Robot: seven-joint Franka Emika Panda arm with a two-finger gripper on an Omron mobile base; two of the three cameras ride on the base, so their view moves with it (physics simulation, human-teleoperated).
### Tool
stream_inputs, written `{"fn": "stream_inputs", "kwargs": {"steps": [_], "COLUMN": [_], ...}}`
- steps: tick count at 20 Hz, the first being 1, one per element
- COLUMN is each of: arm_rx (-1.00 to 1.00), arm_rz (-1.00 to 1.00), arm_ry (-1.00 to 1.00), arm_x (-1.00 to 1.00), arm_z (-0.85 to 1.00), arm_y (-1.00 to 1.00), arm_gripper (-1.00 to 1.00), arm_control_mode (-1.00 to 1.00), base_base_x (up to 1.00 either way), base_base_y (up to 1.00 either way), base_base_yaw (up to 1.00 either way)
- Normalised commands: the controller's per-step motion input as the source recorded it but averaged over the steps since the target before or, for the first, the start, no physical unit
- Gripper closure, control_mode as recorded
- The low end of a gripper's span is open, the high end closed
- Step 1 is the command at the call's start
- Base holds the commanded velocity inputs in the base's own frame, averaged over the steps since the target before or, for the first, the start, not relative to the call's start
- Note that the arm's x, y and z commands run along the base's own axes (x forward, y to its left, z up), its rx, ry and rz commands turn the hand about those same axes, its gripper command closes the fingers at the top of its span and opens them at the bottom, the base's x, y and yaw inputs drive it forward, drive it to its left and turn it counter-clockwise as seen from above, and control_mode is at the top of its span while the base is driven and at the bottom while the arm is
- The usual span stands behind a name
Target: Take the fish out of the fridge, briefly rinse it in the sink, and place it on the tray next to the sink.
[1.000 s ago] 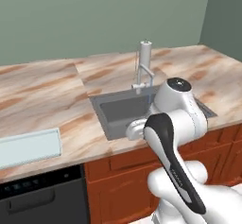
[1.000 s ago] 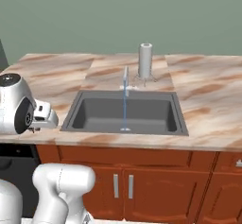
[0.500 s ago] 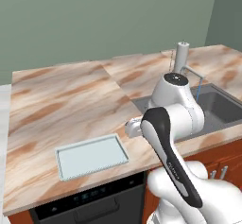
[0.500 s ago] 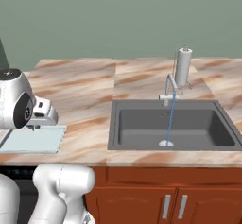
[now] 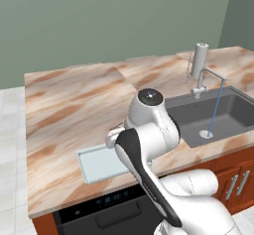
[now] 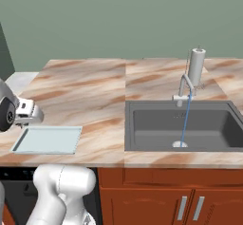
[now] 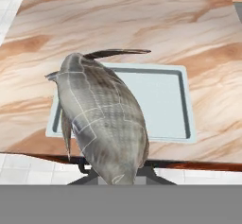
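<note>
The jaws pinch the fish (image 7: 101,119), which hangs from them above the tray (image 7: 163,100) (its tail pointing away). The tray lies directly beyond on the surface (image 7: 142,24). Best to lower until the fish nearly touches the tray's middle, then release, so it doesn't slide over the rim.

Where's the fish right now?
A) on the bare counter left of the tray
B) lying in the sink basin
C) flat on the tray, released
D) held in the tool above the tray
D: in the hand view the fish sits clamped in the tool, hanging over the pale tray on the counter, not resting on it.
</note>
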Motion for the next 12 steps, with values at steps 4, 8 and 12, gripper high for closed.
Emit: {"fn": "stream_inputs", "kwargs": {"steps": [4,8,12], "arm_rx": [0.0,0.0,0.0], "arm_rz": [-0.09,-0.03,0.0], "arm_ry": [0.01,0.11,0.17], "arm_x": [0.85,0.49,0.23], "arm_z": [-0.1,-0.46,-0.87], "arm_y": [0.0,0.0,0.0], "arm_gripper": [1.0,1.0,1.0], "arm_control_mode": [-1.0,-1.0,-1.0], "base_base_x": [0.0,0.0,0.0], "base_base_y": [0.0,0.0,0.0], "base_base_yaw": [0.0,0.0,0.0]}}
